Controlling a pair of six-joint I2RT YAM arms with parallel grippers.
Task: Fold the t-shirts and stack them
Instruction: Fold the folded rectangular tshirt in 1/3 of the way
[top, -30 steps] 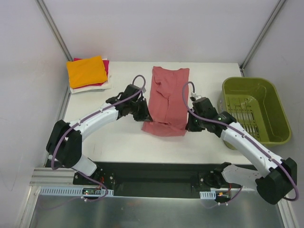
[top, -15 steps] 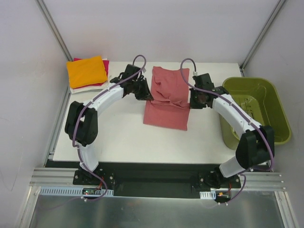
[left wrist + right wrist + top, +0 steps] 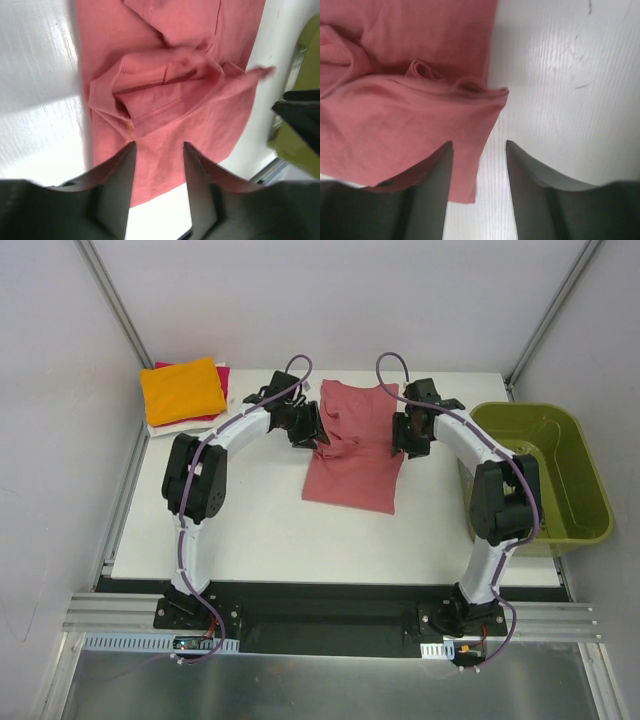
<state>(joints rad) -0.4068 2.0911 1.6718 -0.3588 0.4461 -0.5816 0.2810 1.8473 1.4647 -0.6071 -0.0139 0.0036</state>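
Top camera looks down on table [image 3: 250, 530]; 2 wrist cameras close above the shared shirt [image 3: 352, 475].

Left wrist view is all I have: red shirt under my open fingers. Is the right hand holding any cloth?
Observer: No. In the right wrist view, the right hand's fingers stand apart, and the shirt's edge lies loose between them.
Operator: Where is it on the shirt?
Observer: From above, it is at the shirt's right edge, level with the left hand at the left edge.
Operator: Any folded shirts around?
Observer: Yes, a folded stack, orange on top, sits at the table's far left corner.
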